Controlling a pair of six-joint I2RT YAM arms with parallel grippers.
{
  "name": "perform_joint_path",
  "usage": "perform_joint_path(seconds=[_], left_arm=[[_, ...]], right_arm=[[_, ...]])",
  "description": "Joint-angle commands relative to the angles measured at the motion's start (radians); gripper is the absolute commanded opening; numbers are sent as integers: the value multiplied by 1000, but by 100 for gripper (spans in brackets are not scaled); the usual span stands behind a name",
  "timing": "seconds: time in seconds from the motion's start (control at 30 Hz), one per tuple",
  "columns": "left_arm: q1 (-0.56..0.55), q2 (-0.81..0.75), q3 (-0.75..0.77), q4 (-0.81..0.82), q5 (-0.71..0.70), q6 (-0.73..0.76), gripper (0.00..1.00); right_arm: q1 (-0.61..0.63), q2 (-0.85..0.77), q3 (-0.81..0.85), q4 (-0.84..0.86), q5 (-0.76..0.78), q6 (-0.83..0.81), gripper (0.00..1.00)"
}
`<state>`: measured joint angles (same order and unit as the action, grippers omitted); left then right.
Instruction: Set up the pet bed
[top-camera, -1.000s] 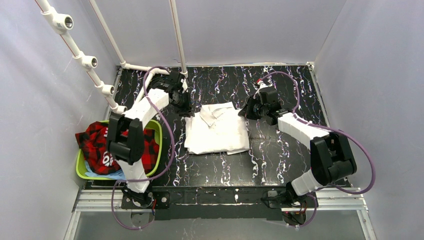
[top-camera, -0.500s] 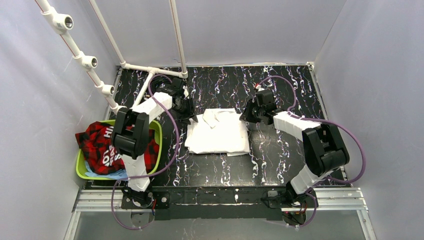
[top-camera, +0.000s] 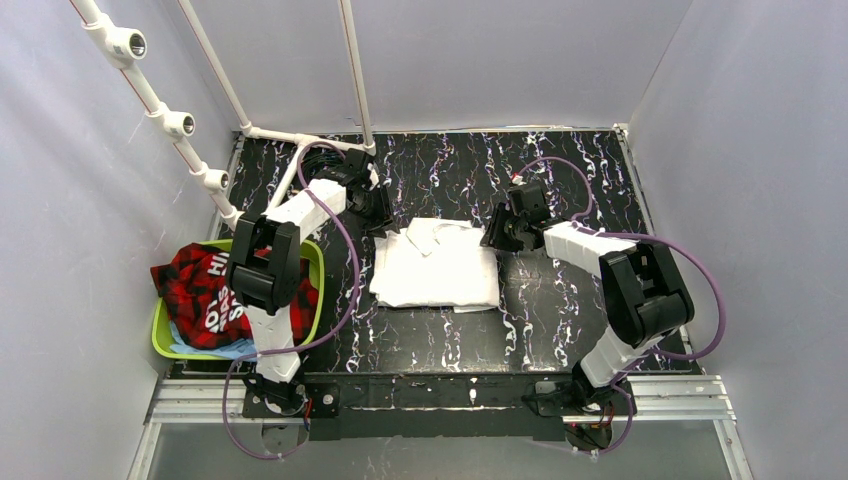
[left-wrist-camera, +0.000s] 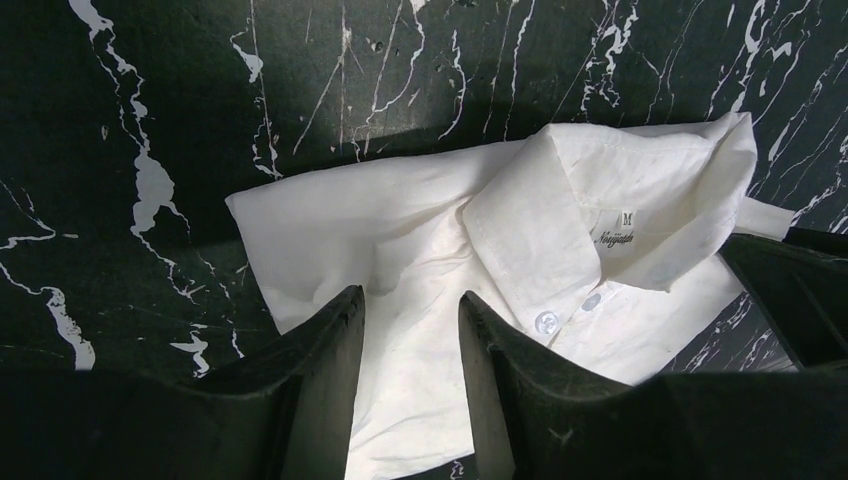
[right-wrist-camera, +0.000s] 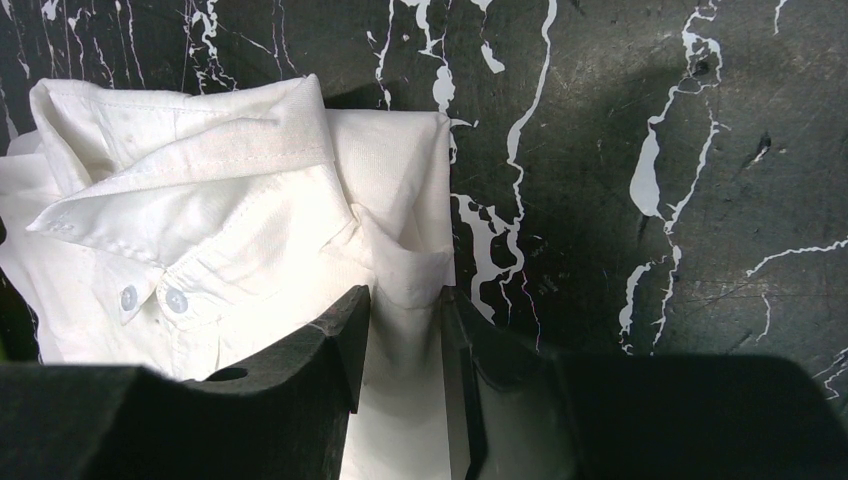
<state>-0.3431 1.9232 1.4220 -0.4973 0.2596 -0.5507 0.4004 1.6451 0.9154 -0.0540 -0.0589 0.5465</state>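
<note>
Twin arms over a folded white shirt (top-camera: 435, 265) at ctr of the black marble table (top-camera: 560, 180). L gripper (top-camera: 383, 215) sits at the shirt's 10 o'clock corner, jaws partly apart, nothing clamped; wrist view shows flat cloth in the gap btwn its fingers (left-wrist-camera: 320, 340). R gripper (top-camera: 497, 232) is at the 2 o'clock corner, also partly apart, w/ a small raised fold btwn its fingers (right-wrist-camera: 340, 330); contact can't be told. Green basket (top-camera: 160, 335) w/ red plaid garment (top-camera: 195, 285) at the shirt's 9 o'clock.
</note>
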Motion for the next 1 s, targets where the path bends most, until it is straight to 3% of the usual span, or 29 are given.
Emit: perform_joint_path(seconds=[0.0,0.13,0.3,0.47,0.57,0.67,0.77,0.83,0.97], left_arm=[[0,13,45,-24,4,-14,37],[-2,45,43,-27,20,-27,32],[-1,73,51,-29,59,-33,26],[-1,72,60,-66,8,-11,36],[-1,71,65,-66,11,-5,36],[-1,79,70,-55,30,-10,27],[-1,81,73,-44,49,-12,2],[-2,63,72,-50,58,-11,0],[-1,-32,51,-78,56,2,0]], right_arm=[[-2,23,46,-5,2,-2,41],[-2,25,46,-2,-6,-1,37],[-2,9,37,24,-25,-13,24],[-2,3,39,36,-36,-21,23],[-2,-1,36,39,-35,-20,22],[-2,-8,30,44,-35,-16,16],[-2,-20,25,45,-36,-17,8],[-2,-41,19,45,-36,-15,1],[-2,-121,-5,78,-50,-14,1]])
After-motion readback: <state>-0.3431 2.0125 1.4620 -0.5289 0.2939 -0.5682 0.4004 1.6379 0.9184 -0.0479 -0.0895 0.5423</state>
